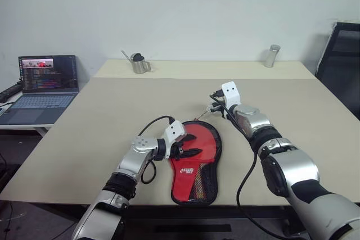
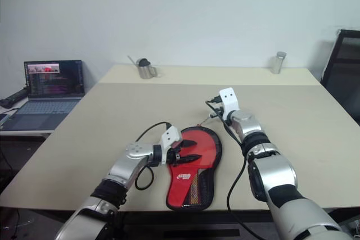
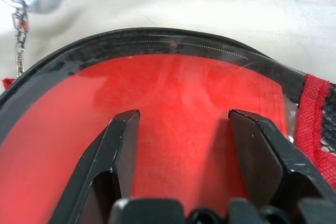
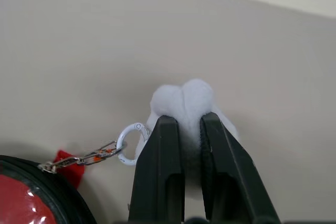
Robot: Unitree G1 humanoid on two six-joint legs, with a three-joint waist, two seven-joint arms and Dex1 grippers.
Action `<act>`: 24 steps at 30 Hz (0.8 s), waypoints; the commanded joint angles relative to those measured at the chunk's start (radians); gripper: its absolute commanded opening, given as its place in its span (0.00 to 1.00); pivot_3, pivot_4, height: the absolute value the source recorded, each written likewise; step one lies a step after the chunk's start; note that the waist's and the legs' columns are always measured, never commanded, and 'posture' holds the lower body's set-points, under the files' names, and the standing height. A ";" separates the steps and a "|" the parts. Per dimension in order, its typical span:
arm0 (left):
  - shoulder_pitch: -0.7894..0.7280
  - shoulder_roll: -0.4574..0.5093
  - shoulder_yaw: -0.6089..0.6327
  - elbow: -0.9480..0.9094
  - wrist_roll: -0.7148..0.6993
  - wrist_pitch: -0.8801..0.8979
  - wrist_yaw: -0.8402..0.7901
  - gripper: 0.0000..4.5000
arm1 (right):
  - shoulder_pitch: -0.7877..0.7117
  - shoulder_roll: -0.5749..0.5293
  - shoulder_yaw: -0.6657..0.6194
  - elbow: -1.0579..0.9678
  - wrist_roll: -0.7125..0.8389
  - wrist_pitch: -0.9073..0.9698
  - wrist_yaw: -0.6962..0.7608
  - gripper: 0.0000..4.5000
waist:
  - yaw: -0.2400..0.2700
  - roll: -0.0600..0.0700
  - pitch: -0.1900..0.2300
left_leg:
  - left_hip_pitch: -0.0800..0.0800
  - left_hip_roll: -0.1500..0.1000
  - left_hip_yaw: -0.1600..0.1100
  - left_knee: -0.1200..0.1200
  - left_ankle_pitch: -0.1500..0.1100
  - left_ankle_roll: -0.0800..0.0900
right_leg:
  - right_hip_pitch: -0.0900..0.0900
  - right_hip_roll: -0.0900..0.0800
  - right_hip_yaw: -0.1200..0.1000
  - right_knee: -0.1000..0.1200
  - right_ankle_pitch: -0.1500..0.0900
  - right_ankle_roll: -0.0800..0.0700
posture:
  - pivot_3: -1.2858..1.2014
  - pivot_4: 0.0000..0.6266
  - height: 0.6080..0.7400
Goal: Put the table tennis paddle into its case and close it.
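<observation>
Currently R gripper (image 4: pixel 191 129) is clamped on white pom-pom (image 4: pixel 184 100), tensioning chain (image 4: pixel 86 158) to the case (image 1: pixel 212 164) zipper. L gripper (image 3: pixel 184 129), fingers apart, hovers above paddle (image 3: pixel 173 108) inside case, prob. steadying it.

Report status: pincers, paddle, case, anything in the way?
Left pincer open over paddle in zipped case. Right pincer shut on white pompom chained to zipper. Nothing blocking.
</observation>
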State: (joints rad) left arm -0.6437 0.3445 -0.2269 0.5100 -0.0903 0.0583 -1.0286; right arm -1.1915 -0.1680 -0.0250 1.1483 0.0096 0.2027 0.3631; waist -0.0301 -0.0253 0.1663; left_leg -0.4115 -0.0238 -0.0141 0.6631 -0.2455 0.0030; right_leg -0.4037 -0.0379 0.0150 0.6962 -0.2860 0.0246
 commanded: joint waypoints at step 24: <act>-0.033 -0.082 -0.052 0.182 0.041 0.033 -0.089 0.65 | 0.584 -0.216 0.020 -1.242 0.107 0.750 0.116 0.01 | 0.028 0.007 -0.005 | -0.001 -0.002 -0.002 0.000 0.000 0.001 | 0.004 0.000 -0.002 -0.007 0.000 0.000 | 0.52 0.24 1.00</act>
State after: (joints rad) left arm -0.7090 0.2910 -0.2319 0.6170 -0.0691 0.0582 -1.0813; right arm -0.6604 -0.3540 0.0295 0.0684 0.0822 0.8720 0.4757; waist -0.0026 -0.0181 0.1616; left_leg -0.4124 -0.0254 -0.0166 0.6633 -0.2461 0.0042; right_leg -0.3994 -0.0380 0.0124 0.6888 -0.2862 0.0249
